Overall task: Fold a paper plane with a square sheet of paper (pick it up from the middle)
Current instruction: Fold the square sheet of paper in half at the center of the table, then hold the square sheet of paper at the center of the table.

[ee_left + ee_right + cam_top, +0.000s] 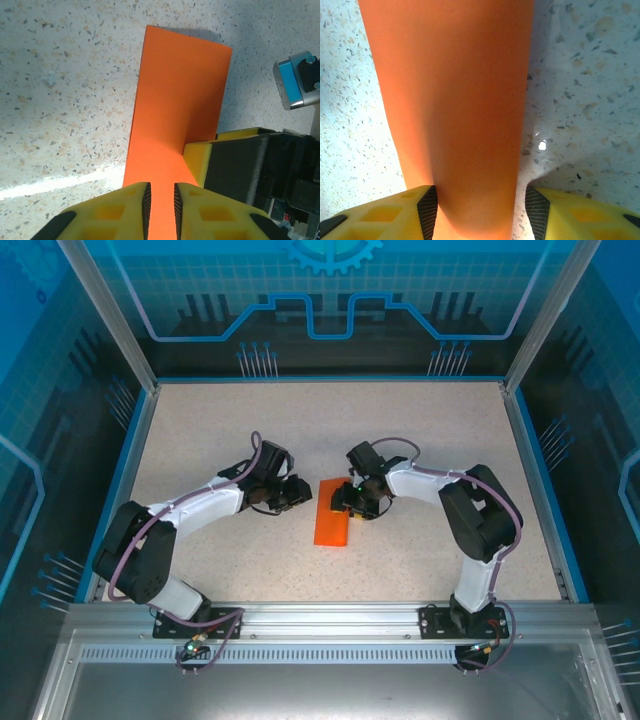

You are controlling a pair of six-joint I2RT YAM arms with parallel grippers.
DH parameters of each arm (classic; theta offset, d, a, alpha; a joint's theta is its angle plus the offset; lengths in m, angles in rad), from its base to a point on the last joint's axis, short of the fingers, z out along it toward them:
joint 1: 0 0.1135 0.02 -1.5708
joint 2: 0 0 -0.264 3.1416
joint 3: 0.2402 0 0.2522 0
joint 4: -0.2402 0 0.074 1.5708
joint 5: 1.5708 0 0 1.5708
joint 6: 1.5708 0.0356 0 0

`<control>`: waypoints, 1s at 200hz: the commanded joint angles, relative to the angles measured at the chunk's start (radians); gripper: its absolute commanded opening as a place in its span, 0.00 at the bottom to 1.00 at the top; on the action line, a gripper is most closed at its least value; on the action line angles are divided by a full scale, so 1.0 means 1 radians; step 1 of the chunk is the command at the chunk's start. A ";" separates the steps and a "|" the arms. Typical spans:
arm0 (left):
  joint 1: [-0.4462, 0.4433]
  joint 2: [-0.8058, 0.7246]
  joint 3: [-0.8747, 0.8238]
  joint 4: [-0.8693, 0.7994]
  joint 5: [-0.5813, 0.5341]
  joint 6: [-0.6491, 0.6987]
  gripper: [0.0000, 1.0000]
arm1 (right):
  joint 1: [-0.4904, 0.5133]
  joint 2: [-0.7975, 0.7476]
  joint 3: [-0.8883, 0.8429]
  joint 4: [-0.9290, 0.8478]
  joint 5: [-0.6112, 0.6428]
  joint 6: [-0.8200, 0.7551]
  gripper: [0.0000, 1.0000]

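The square sheet of paper [332, 525] lies mid-table as a bright orange folded rectangle. In the left wrist view the paper [180, 90] runs away from my left gripper [160, 205]. Its jaws stand a narrow gap apart, and orange shows in that gap. My left gripper [300, 490] sits at the sheet's far left corner. My right gripper [352, 502] is about midway along the right long edge, and one yellow finger [200, 160] rests on the sheet. In the right wrist view the paper [455, 100] bulges in a rounded fold between the wide jaws of the right gripper [481, 215]. The left pad touches it and the right pad stands apart.
The speckled table [230, 430] is bounded by a blue rim and aluminium posts [110, 315]. Both arm bases sit on the metal rail [330, 620] at the near edge. A blue-and-silver part of the right arm [292, 82] hangs close beside the sheet.
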 commanded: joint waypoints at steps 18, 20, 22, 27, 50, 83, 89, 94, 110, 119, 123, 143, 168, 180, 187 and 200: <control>-0.005 0.001 -0.020 0.028 0.005 -0.025 0.14 | 0.022 0.083 0.004 -0.085 0.067 0.010 0.54; -0.005 0.004 -0.020 0.028 0.005 -0.025 0.14 | 0.023 0.084 0.005 -0.087 0.069 0.013 0.54; -0.005 0.003 -0.020 0.028 0.005 -0.025 0.13 | 0.024 0.084 0.005 -0.089 0.073 0.014 0.54; -0.005 0.004 -0.020 0.028 0.006 -0.025 0.13 | 0.023 0.086 0.005 -0.094 0.078 0.018 0.54; -0.005 0.008 -0.020 0.030 0.009 -0.023 0.11 | 0.023 0.090 0.006 -0.098 0.089 0.019 0.54; -0.005 0.023 -0.020 0.042 0.027 -0.023 0.08 | 0.024 0.104 0.009 -0.107 0.098 0.012 0.54; -0.005 0.031 -0.018 0.047 0.035 -0.023 0.07 | 0.025 0.106 0.008 -0.108 0.099 0.013 0.54; -0.005 0.036 -0.016 0.051 0.043 -0.023 0.05 | 0.024 0.108 0.008 -0.108 0.101 0.010 0.54; -0.005 0.058 -0.012 0.066 0.060 -0.029 0.00 | 0.026 0.117 0.010 -0.113 0.104 0.013 0.54; -0.005 0.073 -0.008 0.074 0.074 -0.033 0.00 | 0.024 0.121 0.011 -0.113 0.104 0.012 0.54; -0.005 0.080 -0.006 0.078 0.082 -0.035 0.00 | 0.025 0.123 0.012 -0.114 0.105 0.014 0.54; -0.005 0.116 0.002 0.112 0.123 -0.047 0.00 | 0.026 0.130 0.013 -0.119 0.110 0.016 0.54; -0.005 0.151 0.007 0.149 0.145 -0.066 0.00 | 0.027 0.135 0.014 -0.125 0.116 0.016 0.53; -0.005 0.163 0.010 0.163 0.151 -0.072 0.00 | 0.027 0.135 0.014 -0.126 0.121 0.019 0.53; -0.005 0.170 0.011 0.171 0.156 -0.077 0.00 | 0.027 0.137 0.015 -0.127 0.120 0.018 0.53; -0.005 0.186 0.021 0.175 0.166 -0.076 0.00 | 0.027 0.138 0.016 -0.127 0.120 0.019 0.53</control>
